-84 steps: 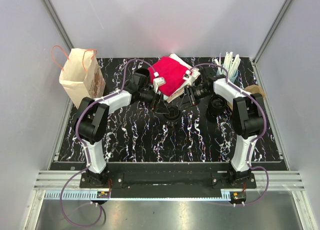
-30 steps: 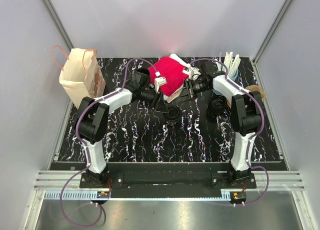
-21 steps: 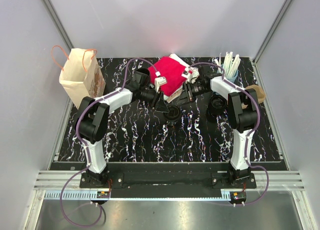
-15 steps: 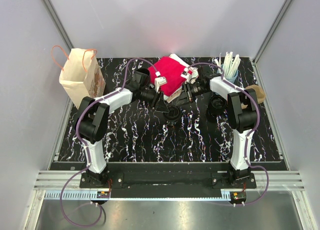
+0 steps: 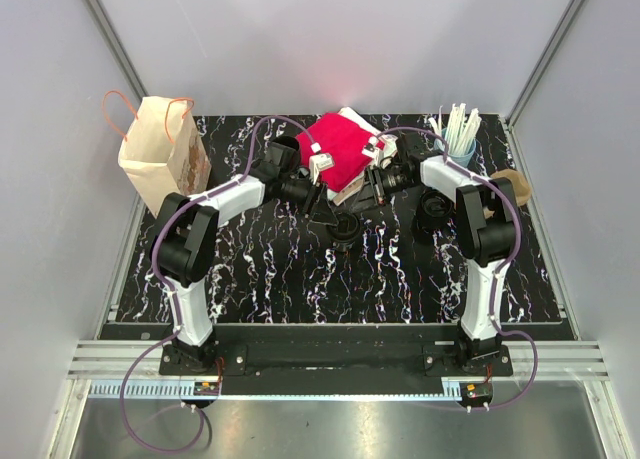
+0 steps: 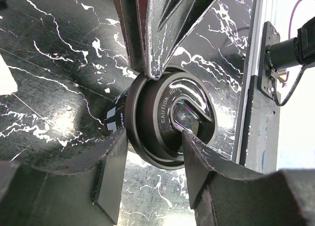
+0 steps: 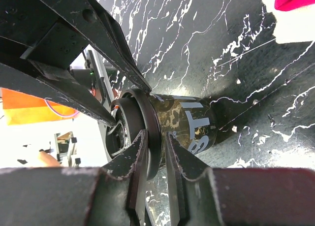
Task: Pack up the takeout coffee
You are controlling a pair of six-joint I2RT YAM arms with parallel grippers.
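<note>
The takeout coffee cup (image 5: 343, 229) stands mid-table, dark and patterned, with a black lid (image 6: 170, 122). My left gripper (image 5: 330, 217) comes in from the left, and in the left wrist view it (image 6: 155, 135) straddles the edge of the lid's rim, its fingers (image 6: 113, 172) on both sides. From the right, my right gripper (image 5: 358, 211) reaches the same cup (image 7: 189, 125). Its narrow jaws (image 7: 155, 136) pinch the lid's rim (image 7: 147, 122), one finger on the lid's top side and one on the cup's wall. The brown paper bag (image 5: 160, 154) stands open at the far left.
A red cloth on a white box (image 5: 340, 149) lies just behind the cup. A holder of white straws (image 5: 458, 129) stands at the back right. A black cup (image 5: 432, 211) and a brown cardboard piece (image 5: 515, 187) sit beside the right arm.
My right gripper has shifted a little left onto the cup and narrowed its jaws on the lid's rim. The left arm and the cup have stayed put.
</note>
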